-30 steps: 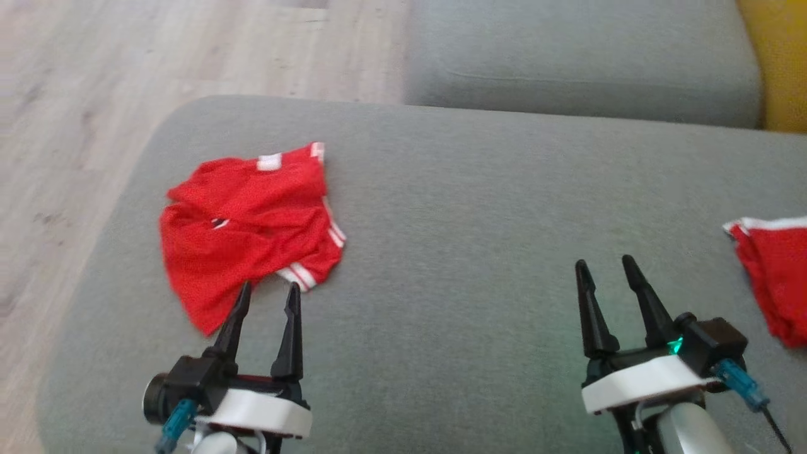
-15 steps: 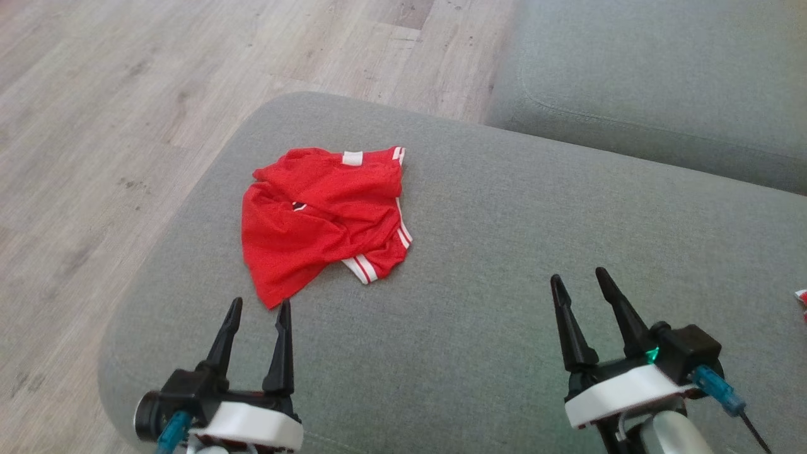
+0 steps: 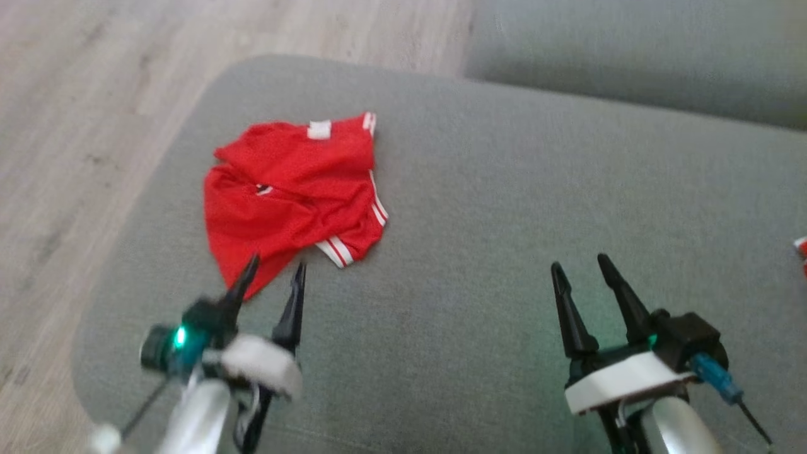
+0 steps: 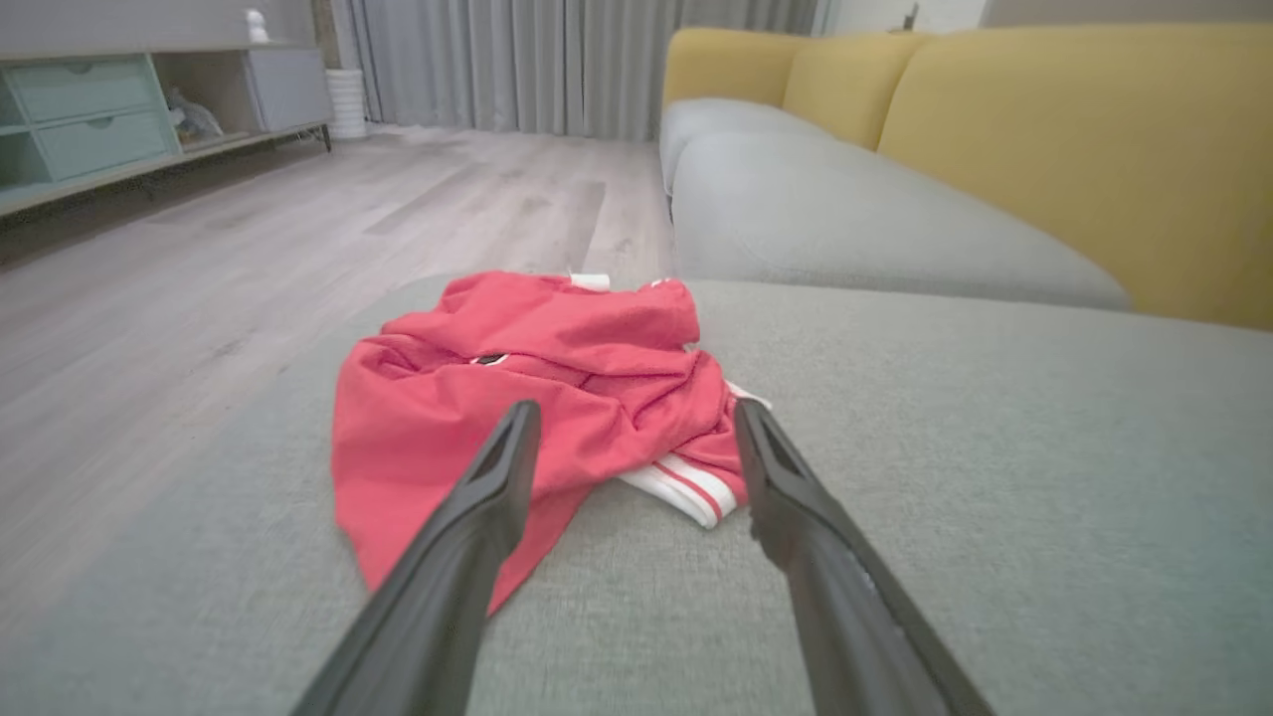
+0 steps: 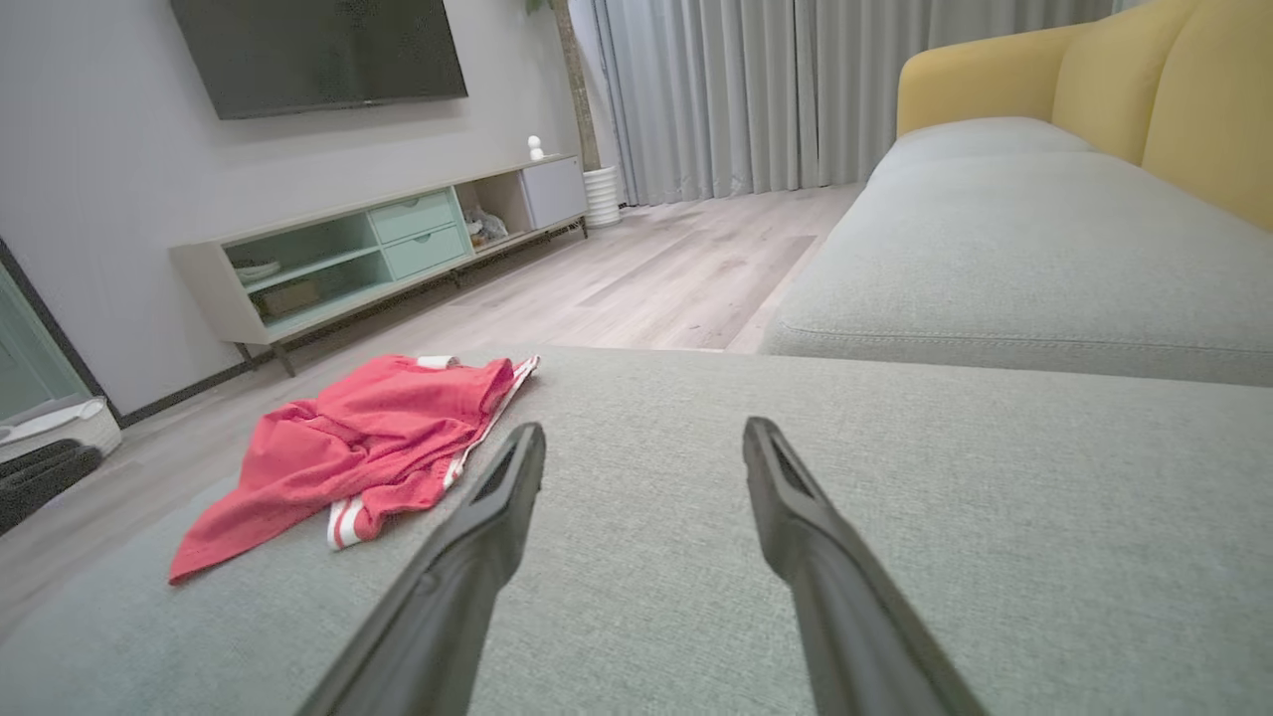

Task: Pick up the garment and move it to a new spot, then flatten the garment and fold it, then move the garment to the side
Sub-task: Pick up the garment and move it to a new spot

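Gaping, empty left gripper [image 3: 276, 265] near garment [image 3: 290, 183]

A grey sofa cushion [image 3: 504, 189] spans the middle, with pale wood floor [image 3: 94, 94] at upper left. Yellow backrests [image 4: 995, 129] sit upper right and a television [image 5: 318, 50] upper left. A red scrap [image 3: 801, 247], perhaps cloth, lies at the right edge.

Head looks down; both wrist views skim low toward garment [image 3: 287, 189].

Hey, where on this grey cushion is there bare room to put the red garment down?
The widest bare stretch of the grey cushion runs from the red garment rightward past the right hand to a red scrap at the edge. Crowded spot: the near left corner, where the left hand points at the garment.
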